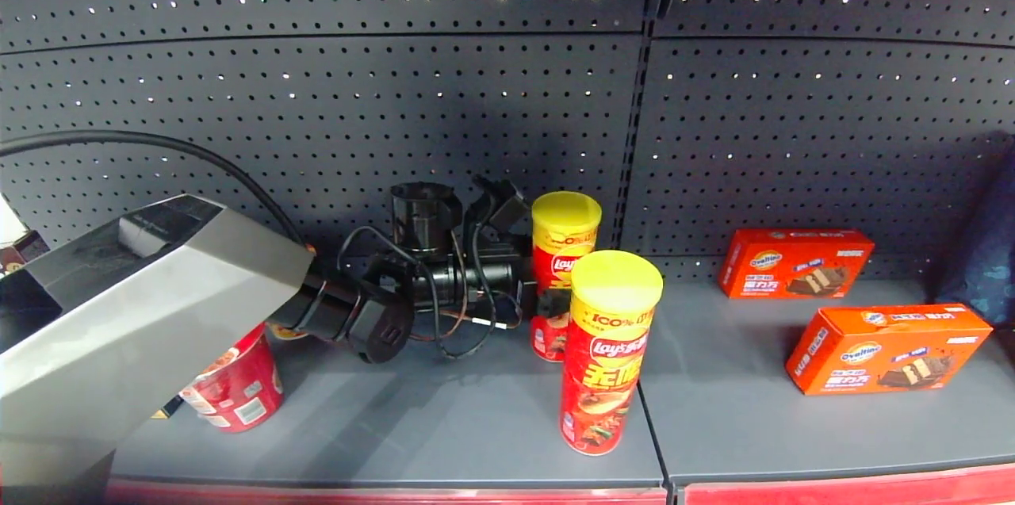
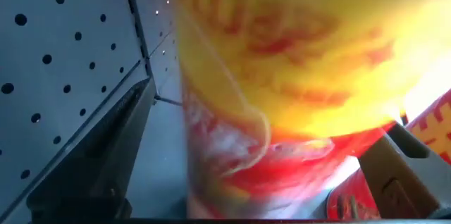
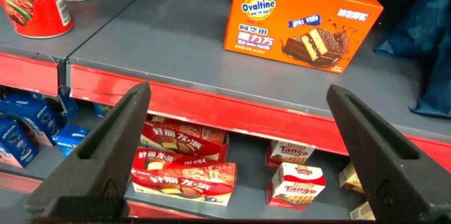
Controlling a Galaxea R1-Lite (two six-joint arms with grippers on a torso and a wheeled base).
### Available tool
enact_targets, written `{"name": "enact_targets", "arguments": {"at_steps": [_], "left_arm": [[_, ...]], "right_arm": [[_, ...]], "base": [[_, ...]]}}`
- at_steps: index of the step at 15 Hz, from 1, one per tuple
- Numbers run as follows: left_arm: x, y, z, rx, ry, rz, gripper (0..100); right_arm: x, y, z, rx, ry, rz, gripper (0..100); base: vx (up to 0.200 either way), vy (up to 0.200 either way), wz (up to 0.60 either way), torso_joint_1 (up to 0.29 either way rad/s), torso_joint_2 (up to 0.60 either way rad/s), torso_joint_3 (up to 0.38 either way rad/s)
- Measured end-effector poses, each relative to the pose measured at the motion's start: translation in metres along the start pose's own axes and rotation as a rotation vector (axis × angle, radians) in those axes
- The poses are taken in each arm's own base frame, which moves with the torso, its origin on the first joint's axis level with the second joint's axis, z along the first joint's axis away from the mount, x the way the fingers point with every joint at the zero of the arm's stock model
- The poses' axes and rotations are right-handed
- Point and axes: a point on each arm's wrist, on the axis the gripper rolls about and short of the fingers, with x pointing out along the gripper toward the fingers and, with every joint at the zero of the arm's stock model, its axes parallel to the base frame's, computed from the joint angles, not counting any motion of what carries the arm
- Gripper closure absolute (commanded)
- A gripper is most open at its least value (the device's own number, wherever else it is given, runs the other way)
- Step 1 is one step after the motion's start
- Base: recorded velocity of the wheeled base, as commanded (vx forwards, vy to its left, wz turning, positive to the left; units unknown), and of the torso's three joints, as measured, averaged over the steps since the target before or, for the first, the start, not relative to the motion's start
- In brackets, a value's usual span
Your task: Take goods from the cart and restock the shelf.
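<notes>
Nearest us, our right pincer [image 3: 238, 94] hangs spread wide and empty before the shelf [image 1: 476, 426] edge. On the shelf the front can [image 1: 612, 350] stands upright. Just beyond, at its 11 o'clock, our left pincer [image 1: 549, 300] clenches the rear can [image 1: 564, 239]. Orange boxes [image 1: 884, 348] lie at 3 o'clock.

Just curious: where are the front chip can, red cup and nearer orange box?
front chip can [image 1: 607, 362], head view, label
red cup [image 1: 242, 394], head view, red wall
nearer orange box [image 1: 888, 350], head view, front face
</notes>
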Motion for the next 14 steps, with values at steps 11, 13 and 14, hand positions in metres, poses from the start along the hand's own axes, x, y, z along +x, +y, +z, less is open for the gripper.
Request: {"name": "enact_targets", "arguments": {"at_steps": [11,13,14], "left_arm": [[-0.075,-0.036,0.023,0.004,0.020,0.129,0],[-0.093,-0.051,0.030,-0.003,0.025,0.233,0],[-0.101,-0.057,0.031,-0.020,0.032,0.317,0]], "right_arm": [[0.000,0.000,0.000,0.000,0.000,0.000,0],[0.000,0.000,0.000,0.001,0.000,0.000,0],[0.000,0.000,0.000,0.001,0.000,0.000,0]], "base": [[0.000,0.000,0.00,0.000,0.00,0.000],[0.000,0.000,0.00,0.000,0.00,0.000],[0.000,0.000,0.00,0.000,0.00,0.000]]}}
